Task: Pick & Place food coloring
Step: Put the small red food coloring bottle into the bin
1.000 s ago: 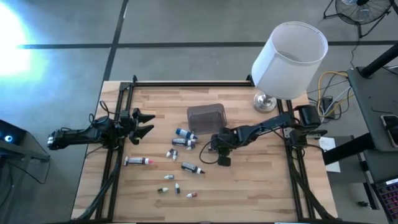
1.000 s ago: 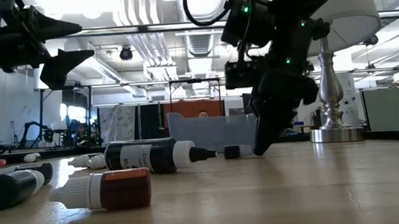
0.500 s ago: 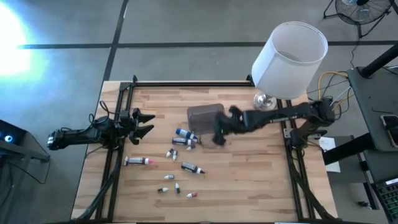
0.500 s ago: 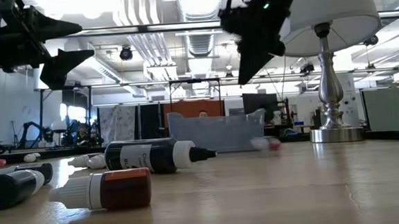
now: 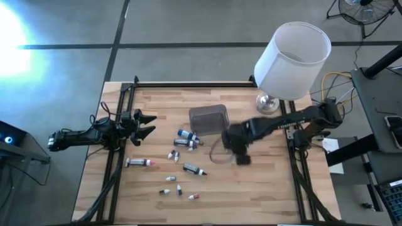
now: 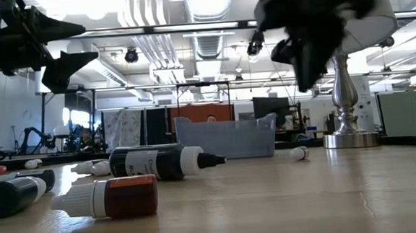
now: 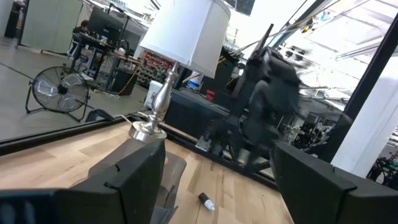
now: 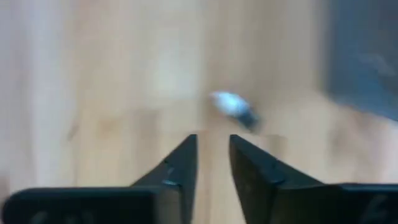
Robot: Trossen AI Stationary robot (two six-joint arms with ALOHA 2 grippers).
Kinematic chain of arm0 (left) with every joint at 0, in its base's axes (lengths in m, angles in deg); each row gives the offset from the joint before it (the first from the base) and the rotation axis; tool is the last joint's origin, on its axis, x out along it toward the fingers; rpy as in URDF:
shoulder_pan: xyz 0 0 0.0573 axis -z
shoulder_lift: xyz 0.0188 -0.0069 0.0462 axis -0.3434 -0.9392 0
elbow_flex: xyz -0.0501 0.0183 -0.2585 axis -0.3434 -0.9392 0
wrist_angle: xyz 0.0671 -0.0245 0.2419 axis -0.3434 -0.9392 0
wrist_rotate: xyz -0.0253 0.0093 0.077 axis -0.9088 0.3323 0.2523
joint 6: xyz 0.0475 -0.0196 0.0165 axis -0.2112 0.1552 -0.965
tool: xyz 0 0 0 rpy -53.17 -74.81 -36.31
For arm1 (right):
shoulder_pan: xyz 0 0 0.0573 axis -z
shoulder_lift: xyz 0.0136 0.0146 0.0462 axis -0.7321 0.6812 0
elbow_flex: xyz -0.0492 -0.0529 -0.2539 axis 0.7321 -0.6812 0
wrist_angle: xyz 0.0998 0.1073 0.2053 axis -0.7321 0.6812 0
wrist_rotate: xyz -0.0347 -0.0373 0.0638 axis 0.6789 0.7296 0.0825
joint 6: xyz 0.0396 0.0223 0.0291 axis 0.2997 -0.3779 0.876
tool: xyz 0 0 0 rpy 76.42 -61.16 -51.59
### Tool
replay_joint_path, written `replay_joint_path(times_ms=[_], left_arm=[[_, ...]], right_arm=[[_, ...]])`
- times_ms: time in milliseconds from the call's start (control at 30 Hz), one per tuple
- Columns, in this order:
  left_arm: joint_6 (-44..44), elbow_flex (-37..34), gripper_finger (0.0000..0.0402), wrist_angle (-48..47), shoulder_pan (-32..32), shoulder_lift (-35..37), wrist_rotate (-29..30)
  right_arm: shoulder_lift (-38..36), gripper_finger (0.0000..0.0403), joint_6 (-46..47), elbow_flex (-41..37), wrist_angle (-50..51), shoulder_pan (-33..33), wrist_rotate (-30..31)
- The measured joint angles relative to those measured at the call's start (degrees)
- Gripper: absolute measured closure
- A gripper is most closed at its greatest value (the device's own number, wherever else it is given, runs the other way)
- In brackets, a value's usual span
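The right gripper (image 5: 240, 152) is a dark smear from above, hanging over the wood just beside the grey tub (image 5: 209, 118), and in the low view it is a blurred mass high over the table (image 6: 386, 192), so little of its shape can be read there. Its own camera settles the fingers: the two dark tips (image 8: 186, 163) stand a narrow slit apart with nothing between them. Just ahead of those tips a small dark bottle with a white cap (image 8: 234, 106) lies on its side on the bare wood, outside the tub, whose edge shows only as a dim grey patch to one side. The same bottle shows in the low view (image 6: 298, 153) lying just beside the tub wall, below the gripper.

The rest of the food coloring (image 5: 186, 139) lies scattered to the left of the right gripper, between the two arms: blue-capped bottles near the tub, a long tube with a pink end (image 5: 139, 162) nearer the left arm, tiny ones beyond. Their labels cannot be made out.

A lamp (image 5: 290, 59) stands behind the right arm, its shade clear of that arm from above.

The left gripper (image 5: 146, 124) waits well apart at the table's edge, fingers spread wide, empty.
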Motion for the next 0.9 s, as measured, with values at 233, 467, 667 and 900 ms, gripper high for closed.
replay_joint_path(times_ms=[233, 467, 667, 900], left_arm=[[0.00, 0.00, 0.0134, 0.13, 0.01, 0.00, 0.00], [0.00, 0.00, 0.0134, -0.07, 0.01, 0.00, 0.00], [0.00, 0.00, 0.0134, 0.07, 0.00, 0.00, 0.00], [0.02, 0.00, 0.0134, 0.06, 0.01, 0.00, 0.00]], right_arm=[[4.34, 0.0170, -9.88, -3.61, -7.98, -4.10, 8.91], [7.48, 0.0131, -14.00, -7.35, -14.32, -3.10, 8.99], [9.80, 0.0155, -19.74, -8.02, -17.26, -1.17, 16.09], [10.35, 0.0176, -19.72, -9.02, -17.87, 1.55, 8.85]])
